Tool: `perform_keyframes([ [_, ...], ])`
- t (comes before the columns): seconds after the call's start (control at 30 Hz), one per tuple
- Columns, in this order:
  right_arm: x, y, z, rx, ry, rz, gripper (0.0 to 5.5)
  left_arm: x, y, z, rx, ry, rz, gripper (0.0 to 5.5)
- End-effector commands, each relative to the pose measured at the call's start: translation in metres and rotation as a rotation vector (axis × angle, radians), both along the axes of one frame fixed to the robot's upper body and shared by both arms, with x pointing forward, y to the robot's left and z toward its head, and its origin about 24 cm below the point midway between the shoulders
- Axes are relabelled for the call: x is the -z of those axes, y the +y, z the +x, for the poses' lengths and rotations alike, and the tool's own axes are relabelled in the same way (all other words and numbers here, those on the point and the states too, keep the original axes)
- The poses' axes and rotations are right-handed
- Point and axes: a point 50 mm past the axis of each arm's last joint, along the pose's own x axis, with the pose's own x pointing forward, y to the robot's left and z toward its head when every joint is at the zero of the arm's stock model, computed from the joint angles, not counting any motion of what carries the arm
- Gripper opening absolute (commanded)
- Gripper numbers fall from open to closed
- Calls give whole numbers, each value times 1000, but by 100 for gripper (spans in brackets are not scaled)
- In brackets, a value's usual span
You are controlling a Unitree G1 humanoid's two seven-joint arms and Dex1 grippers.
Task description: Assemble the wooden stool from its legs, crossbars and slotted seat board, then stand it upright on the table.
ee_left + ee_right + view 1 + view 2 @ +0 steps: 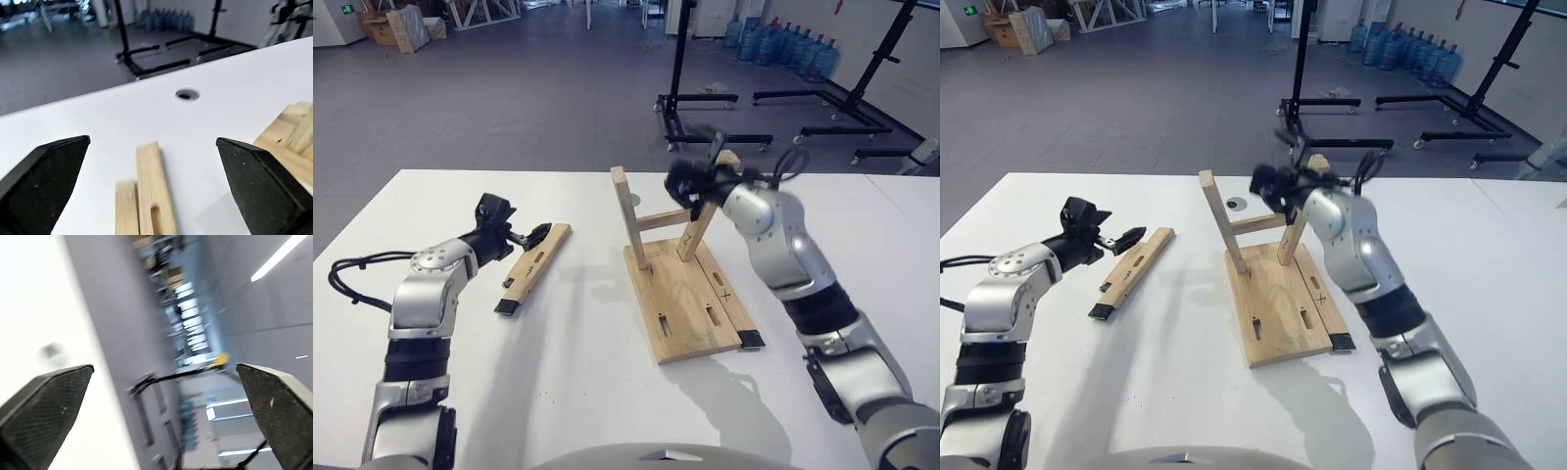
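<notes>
Centre: one leg assembly (pixel 636 220) stood in the seat board (pixel 690 299). Left: another leg piece (pixel 533 266) lay unfitted before my left gripper (pixel 536 233), fingers apart. My right gripper (pixel 697 181), likewise spread, hovered at the assembly's top.

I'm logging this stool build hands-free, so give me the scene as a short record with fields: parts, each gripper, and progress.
Seat board: flat on the table, slots up.
Fitted: two legs standing in it, joined by one crossbar.
Loose: wooden piece lying left of the board.
Left gripper: jaws open at that piece's far end.
Right gripper: jaws open near the top of the right leg.
Progress: partly assembled, not upright.
</notes>
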Motion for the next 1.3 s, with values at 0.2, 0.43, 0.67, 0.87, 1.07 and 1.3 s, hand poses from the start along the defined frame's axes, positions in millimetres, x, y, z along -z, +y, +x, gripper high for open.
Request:
perform_keyframes([
  [0.2, -71, 6, -8, -60, -197, 170, 540, 0, 8, -23, -83, 48, 62, 471],
  [0.43, -173, -52, -42, 18, -422, 492, 540, -33, 76, -24, -99, 20, 211, 471],
  [0.67, -133, -107, -41, 283, -312, 907, 540, 37, 72, -13, 29, 149, 308, 471],
  [0.87, -98, -125, -43, 384, -208, 1001, 540, 55, 79, -8, -16, 145, 329, 471],
  [1.07, -91, -113, -33, 353, -170, 999, 540, 47, 69, 5, -5, 85, 286, 471],
  [1.3, -82, -107, -30, 344, -137, 990, 540, 51, 58, 6, 24, 94, 268, 471],
])
